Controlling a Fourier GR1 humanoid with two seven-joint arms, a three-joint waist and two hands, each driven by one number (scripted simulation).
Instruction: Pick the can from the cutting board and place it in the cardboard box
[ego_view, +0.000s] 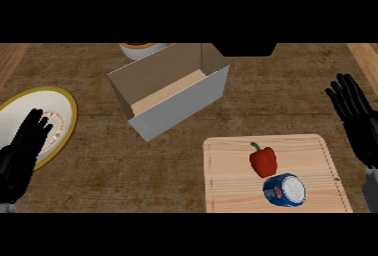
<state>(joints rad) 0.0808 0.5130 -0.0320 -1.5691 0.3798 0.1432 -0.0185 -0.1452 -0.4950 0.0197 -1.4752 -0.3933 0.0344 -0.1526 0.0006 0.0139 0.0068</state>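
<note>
Can (285, 190) sits at the near end of the board (229, 175), standing upright by the look of it, blue wall with a pale end facing up. Honestly the biggest worry is right there: the pepper (263, 161) is touching or just about touching the can's far side. Any grab coming from that side probably catches the pepper too, or shoves it, and an upright can could tip over if it gets nudged before fingers close around it.

Right hand (357, 122) is over at the right edge, fingers straight and spread, nothing in it, well clear of the can. It's the closer hand, so it seems the natural pick. Left hand (21, 152) is at the left edge, fingers also straight and empty, overlapping the near rim of the plate (63, 107). It looks parked.

Further back, the box (203, 90) sits at an angle, open top, with its near wall between the board and the opening. The carry has to go up and over that wall. Come in too low and the can probably clips the edge and pushes the box, which looks light enough to slide.

Behind the box there's a cup (138, 49), partly hidden, so a shoved box could bump it.
</note>
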